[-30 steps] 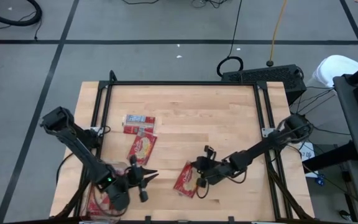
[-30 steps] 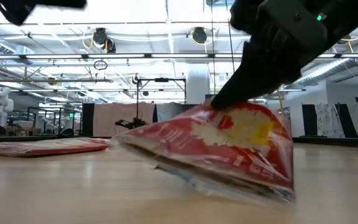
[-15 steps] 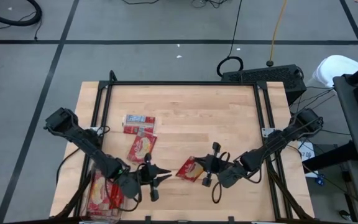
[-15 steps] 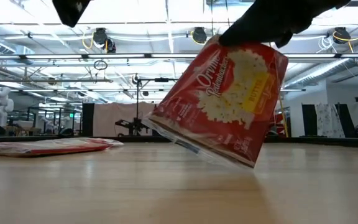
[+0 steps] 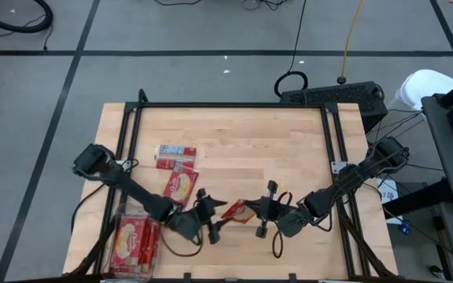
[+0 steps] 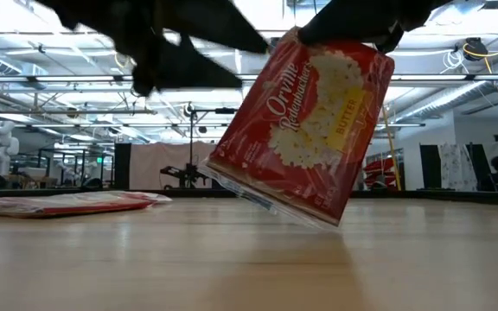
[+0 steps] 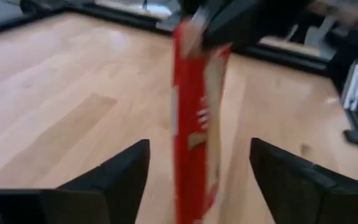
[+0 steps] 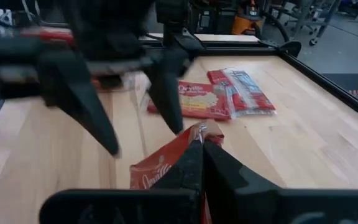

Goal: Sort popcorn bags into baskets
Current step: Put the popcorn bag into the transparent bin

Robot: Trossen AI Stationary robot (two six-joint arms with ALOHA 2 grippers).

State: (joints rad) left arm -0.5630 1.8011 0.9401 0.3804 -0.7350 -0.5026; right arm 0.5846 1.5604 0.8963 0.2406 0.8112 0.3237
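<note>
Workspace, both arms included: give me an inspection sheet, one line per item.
Surface: pale wooden table top inside a black frame.
Job's things: one flat red popcorn packet held up off the wood by its top edge; two more red packets lying flat; a see-through plastic bin at the near left corner with red packets inside.
Clutter: nothing seen.
End effectors: right end effector shut on the raised packet's top edge; left end effector open, its fingers either side of that packet, not yet closed.
Cables: black cords on the floor beyond the table; a yellow cord there too.
Surroundings: grey floor with dark lines; a large hall with ceiling lights behind.
</note>
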